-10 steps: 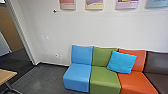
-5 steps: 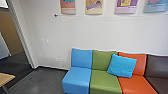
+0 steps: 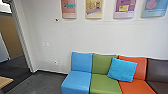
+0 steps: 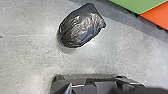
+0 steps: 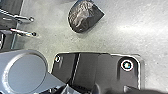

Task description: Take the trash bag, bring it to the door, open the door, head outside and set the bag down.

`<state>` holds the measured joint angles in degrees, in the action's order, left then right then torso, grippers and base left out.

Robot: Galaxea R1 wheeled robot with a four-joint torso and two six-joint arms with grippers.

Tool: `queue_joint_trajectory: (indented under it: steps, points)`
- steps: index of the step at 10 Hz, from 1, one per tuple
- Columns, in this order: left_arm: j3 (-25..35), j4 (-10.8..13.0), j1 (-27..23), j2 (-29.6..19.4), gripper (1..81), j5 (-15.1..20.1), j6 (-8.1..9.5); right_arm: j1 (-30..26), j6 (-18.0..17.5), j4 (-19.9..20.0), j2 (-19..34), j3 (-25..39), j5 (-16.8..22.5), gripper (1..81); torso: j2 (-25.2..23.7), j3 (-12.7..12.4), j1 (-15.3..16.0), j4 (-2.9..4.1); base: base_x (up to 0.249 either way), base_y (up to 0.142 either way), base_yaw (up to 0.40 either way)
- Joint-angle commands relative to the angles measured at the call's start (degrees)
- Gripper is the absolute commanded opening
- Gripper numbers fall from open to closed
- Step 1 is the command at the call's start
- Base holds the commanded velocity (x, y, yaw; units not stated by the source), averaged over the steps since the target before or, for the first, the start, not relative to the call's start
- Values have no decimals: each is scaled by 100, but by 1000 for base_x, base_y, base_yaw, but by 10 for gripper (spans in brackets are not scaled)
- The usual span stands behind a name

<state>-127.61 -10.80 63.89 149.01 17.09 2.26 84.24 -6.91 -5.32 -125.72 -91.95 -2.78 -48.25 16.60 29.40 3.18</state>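
Bag point(image 4: 81, 26) on floor point(image 4: 30, 60), apart from base point(image 5: 107, 72); centre, pinch deeply, lift gently. Left, right grip and opening: cannot tell.

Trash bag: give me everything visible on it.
The trash bag is black and looks like thin, glossy plastic, heavily wrinkled, with bright glints on the creases. It bulges as if partly filled, rounded at one end and narrowing to a corner. It lies on the grey floor, apart from both the robot's base and the green seat. Only the floor touches it. Whether it is tied, I can't tell.
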Motion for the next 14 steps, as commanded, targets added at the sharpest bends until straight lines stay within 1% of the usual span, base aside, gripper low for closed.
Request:
queue_joint_trajectory:
  steps: [1,2,3,4,5,6,7,8,9,12,13,14]
  points:
    - [26,-106,-618,-125,811,321,3,-964,6,407,851,766,277,811,-557,0,361,0,0,0,0]
    - [26,-106,-610,-116,811,321,12,-1235,6,575,985,838,357,811,-767,0,492,0,0,0,0]
    - [26,-106,-610,-107,811,321,12,-1508,6,734,1134,935,550,811,-973,538,618,0,0,0,0]
    - [26,-106,-618,-99,811,321,12,-1799,6,927,1275,1014,814,811,-1145,552,730,0,0,0,0]
    - [26,-115,-619,-90,811,321,12,-2054,14,1085,1354,1084,1113,811,-1292,622,822,0,0,0,0]
    - [26,-115,-636,-81,811,321,12,-2222,6,1138,1398,1119,1236,811,-1447,761,918,0,0,0,0]
    - [25,-167,-680,-90,811,330,21,-2406,6,1208,1415,1111,1437,811,-1622,925,1027,0,0,0,0]
    - [-9,-264,-741,-99,811,381,12,-2607,6,1330,1415,1085,1638,811,-1849,1139,1174,0,0,0,0]
    - [-36,-326,-829,-99,811,505,12,-2802,6,1436,1441,1067,1841,811,-2057,1338,1307,0,0,0,0]
    - [-53,-396,-1189,-37,811,786,12,-3303,6,1673,1468,1049,2377,811,-2677,1928,1705,0,0,0,0]
    - [-167,-510,-1321,15,811,856,12,-3425,6,1726,1477,1005,2518,811,-2879,2118,1834,0,0,0,0]
    - [-386,-554,-1470,112,811,1023,12,-3478,6,1753,1486,1023,2581,811,-3073,1768,1959,0,0,0,0]
